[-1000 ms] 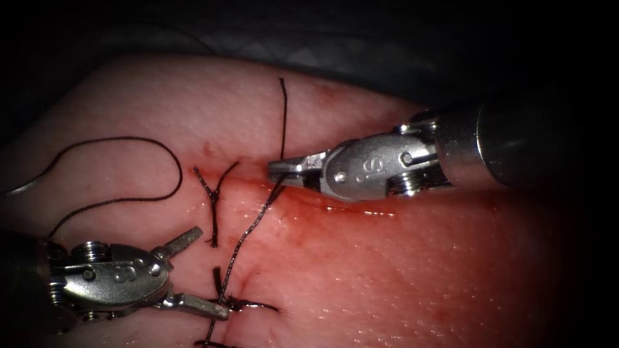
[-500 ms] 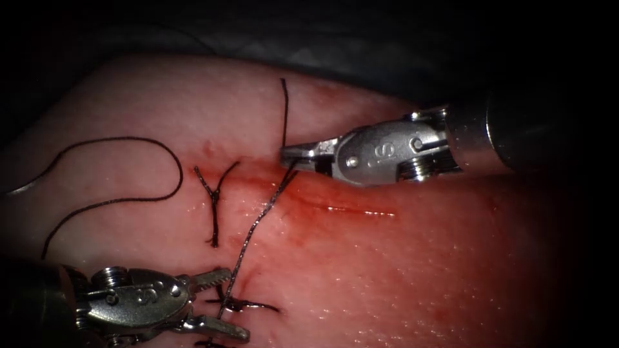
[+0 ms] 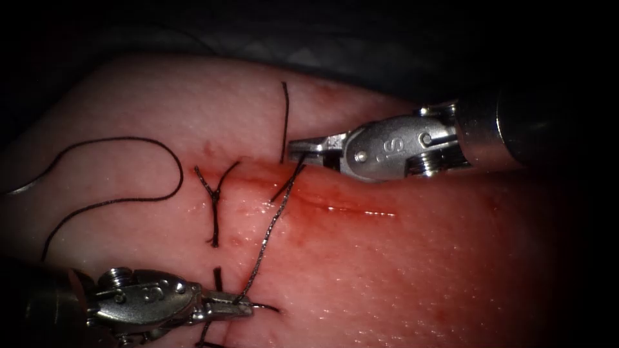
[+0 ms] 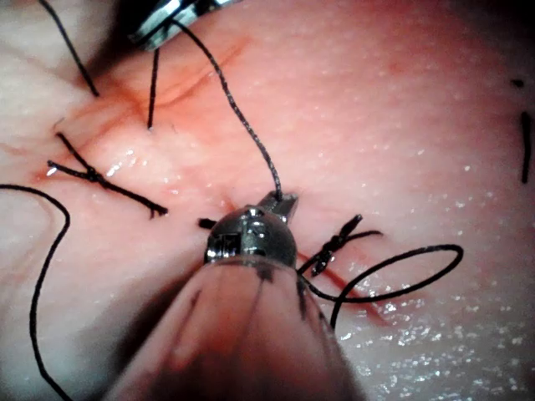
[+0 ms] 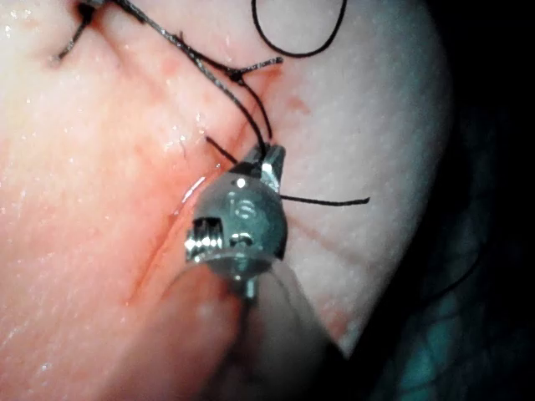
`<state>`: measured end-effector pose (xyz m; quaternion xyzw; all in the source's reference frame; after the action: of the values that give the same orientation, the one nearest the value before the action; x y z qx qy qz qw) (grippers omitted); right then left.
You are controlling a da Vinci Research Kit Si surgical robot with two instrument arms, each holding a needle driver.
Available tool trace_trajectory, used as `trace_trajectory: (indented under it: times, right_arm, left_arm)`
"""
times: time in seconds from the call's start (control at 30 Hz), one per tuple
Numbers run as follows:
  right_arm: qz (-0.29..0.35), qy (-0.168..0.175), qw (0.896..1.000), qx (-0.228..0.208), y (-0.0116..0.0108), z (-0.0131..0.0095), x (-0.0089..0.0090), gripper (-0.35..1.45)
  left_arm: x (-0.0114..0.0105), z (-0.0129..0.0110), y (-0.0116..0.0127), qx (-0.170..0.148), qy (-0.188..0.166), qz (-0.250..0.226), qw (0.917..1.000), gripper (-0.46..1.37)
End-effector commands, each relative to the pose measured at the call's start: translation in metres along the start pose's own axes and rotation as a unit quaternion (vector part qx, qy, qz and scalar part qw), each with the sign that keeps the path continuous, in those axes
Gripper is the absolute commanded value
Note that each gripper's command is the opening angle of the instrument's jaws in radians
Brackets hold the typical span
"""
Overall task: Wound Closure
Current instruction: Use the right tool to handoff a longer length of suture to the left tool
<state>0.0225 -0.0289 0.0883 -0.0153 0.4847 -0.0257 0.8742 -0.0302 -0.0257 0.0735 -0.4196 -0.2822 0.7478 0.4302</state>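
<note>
Now both grippers are clamped on the same thread (image 3: 267,225), which runs slightly slack and slanted between them across the tissue (image 3: 419,270). The right gripper (image 3: 302,149) lies nearly level at the upper part of the cut (image 3: 335,203), its jaws closed on the thread's upper end; a short tail of thread stands up above its tip. The left gripper (image 3: 235,308) sits low in the endoscope view, jaws closed on the thread's lower end, right beside a finished stitch (image 3: 258,307) with short cut ends. In the left wrist view the left gripper (image 4: 282,200) pinches the thread, which climbs away toward the other tool. In the right wrist view the right gripper (image 5: 269,157) holds the thread close to a knot.

Left of the cut lies another knotted stitch (image 3: 214,193) with splayed ends, and further left a long loose loop of thread (image 3: 161,148) curves over the tissue. Red fluid (image 3: 309,193) wets the cut and the tissue around it. I cannot make out the needle with any certainty.
</note>
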Motion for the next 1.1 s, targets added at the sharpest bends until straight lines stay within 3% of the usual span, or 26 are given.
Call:
trace_trajectory:
  times: [0.03, 0.13, 0.3, 0.47, 0.53, 0.6, 0.87, 1.1]
  right_arm:
    - [0.000, 0.000, 1.000, -0.002, 0.0000, 0.0000, -0.0001, -0.35]
    - [-0.001, 0.000, 1.000, -0.002, -0.0001, 0.0000, -0.0001, -0.35]
    - [0.006, 0.010, 1.000, -0.009, -0.0002, -0.0003, -0.0002, -0.29]
    - [0.020, 0.018, 1.000, -0.011, -0.0008, -0.0011, -0.0002, 0.38]
    - [0.034, 0.013, 0.999, -0.016, -0.0011, -0.0015, -0.0001, 0.82]
    - [0.042, 0.006, 0.999, -0.023, -0.0015, -0.0019, 0.0001, 1.01]
    - [0.064, -0.018, 0.997, -0.044, -0.0005, -0.0031, 0.0014, 1.19]
    - [0.073, -0.035, 0.995, -0.052, 0.0012, -0.0044, 0.0034, 1.18]
  left_arm:
    - [0.0005, -0.0007, -0.0001, -0.017, 0.009, 0.000, 0.9998, -0.35]
    - [0.0026, -0.0026, -0.0004, -0.014, 0.039, 0.002, 0.9991, -0.35]
    - [0.0049, -0.0030, -0.0018, -0.005, 0.045, 0.023, 0.9987, -0.35]
    - [0.0058, -0.0023, -0.0036, -0.002, 0.047, 0.030, 0.9984, -0.35]
    - [0.0062, -0.0023, -0.0045, -0.001, 0.048, 0.033, 0.9983, -0.35]
    - [0.0066, -0.0025, -0.0055, 0.002, 0.049, 0.038, 0.9981, -0.35]
    - [0.0072, -0.0030, -0.0076, 0.019, 0.054, 0.053, 0.9969, -0.35]
    - [0.0081, -0.0026, -0.0065, 0.026, 0.052, 0.071, 0.9958, -0.35]
